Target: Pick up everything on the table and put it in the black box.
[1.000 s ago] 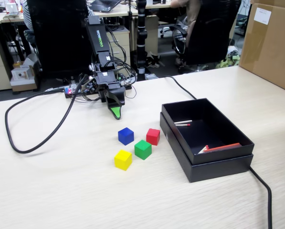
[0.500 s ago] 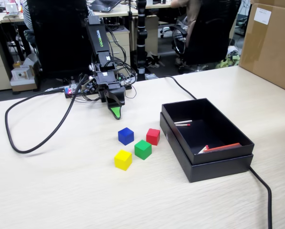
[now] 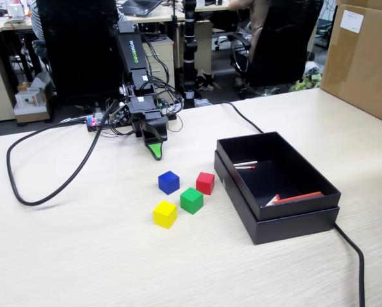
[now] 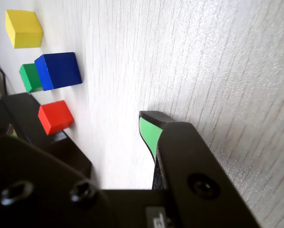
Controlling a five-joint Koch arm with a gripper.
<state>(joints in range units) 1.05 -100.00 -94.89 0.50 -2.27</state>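
Four small cubes lie together on the beige table: blue, red, green and yellow. The black box stands just right of them in the fixed view. My gripper points down at the table behind the cubes, a short way from the blue one, and holds nothing. The wrist view shows only one green-padded fingertip over bare table, with the yellow, blue, green and red cubes beyond it. The other jaw tip is hidden.
Red-and-white pens lie inside the box. A black cable loops over the table's left side, and another runs past the box to the front right. A brown carton stands at the far right.
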